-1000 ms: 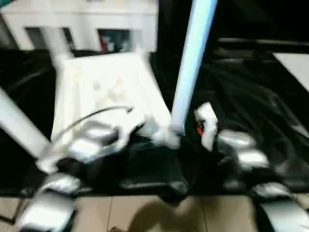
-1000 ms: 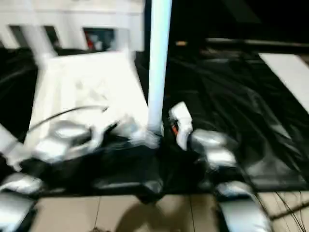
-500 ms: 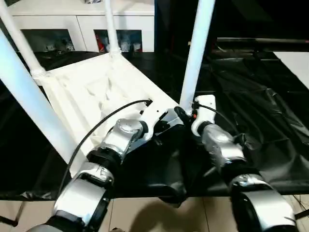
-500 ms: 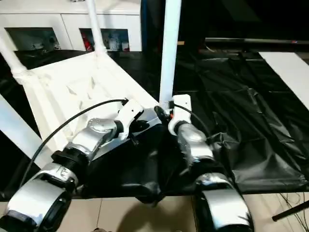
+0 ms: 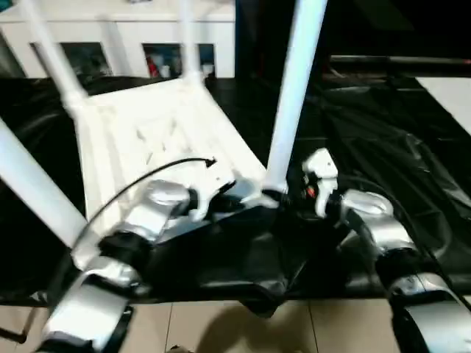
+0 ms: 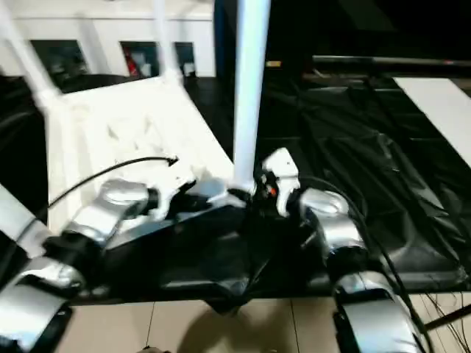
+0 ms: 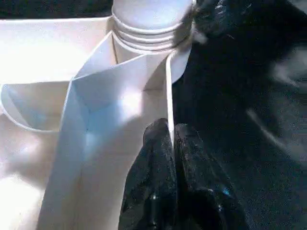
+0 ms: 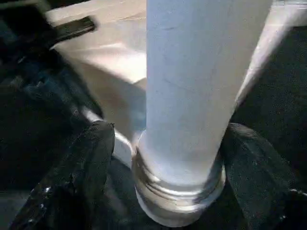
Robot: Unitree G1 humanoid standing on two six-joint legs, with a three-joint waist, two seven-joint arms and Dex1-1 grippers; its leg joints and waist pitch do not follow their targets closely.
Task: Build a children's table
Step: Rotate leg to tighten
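- The tabletop (image 5: pixel 154 140) lies upside down on black sheeting (image 5: pixel 383 147), ribbed underside up. Legs rise from its corner sockets.
- Landmark: the near leg (image 5: pixel 291 95), standing in the tabletop corner nearest the robot. Its long axis runs upright, with a slight lean.
- The right end effector (image 8: pixel 180 158) sits at the base of this leg, one finger on each side of the threaded collar. The fingers are spread and straddle the tube; firm contact cannot be confirmed.
- The left end effector (image 7: pixel 171 143) is just beside the same corner, closed on the thin edge wall of the tabletop below the socket.
- The right arm is the one placed on the leg. Its forearm (image 5: pixel 372 228) reaches forward, low over the sheeting.
- Judgement: the next move, seating or turning the leg, depends on keeping the leg axis in line with the socket while the left arm braces the tabletop.
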